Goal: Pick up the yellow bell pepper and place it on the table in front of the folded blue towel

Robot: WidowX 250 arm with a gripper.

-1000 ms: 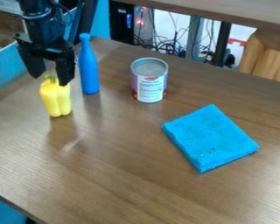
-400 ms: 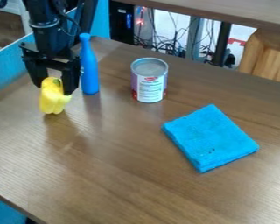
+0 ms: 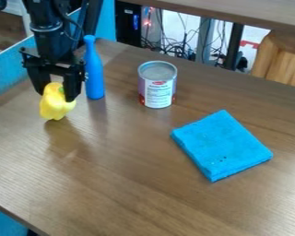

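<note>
One glossy yellow bell pepper, probably a plastic toy (image 3: 56, 105), is at the left of the brown wood-grain worktop (image 3: 134, 186), under the black two-finger gripper (image 3: 54, 96). From where I'm standing, the gripper's fingers are apart, one to each side of the pepper's upper part; I can't tell whether they press on it.

I'd guess it is light and hollow, firm enough to keep its shape under a modest squeeze and hardly fragile. That smooth skin could be slippery, though, and the rounded lobes might let it roll or twist if pinched off-centre. I'd take it across the widest part of the body, just below the shoulders, with a finger flat on each flank, and leave the stem alone, since it offers little to hold.

As for looks, it is an even, bright yellow, with soft vertical folds, full shoulders and a bit of green at the stem. It leans rather than standing straight, its lower end close to the wood, though I can't make out whether it touches. Just beside the gripper stands a slim blue bottle (image 3: 94, 73), so I'd mind that side when lifting. Farther off are a labelled metal can (image 3: 157, 87) and a folded bright-blue cloth (image 3: 222, 145).
</note>
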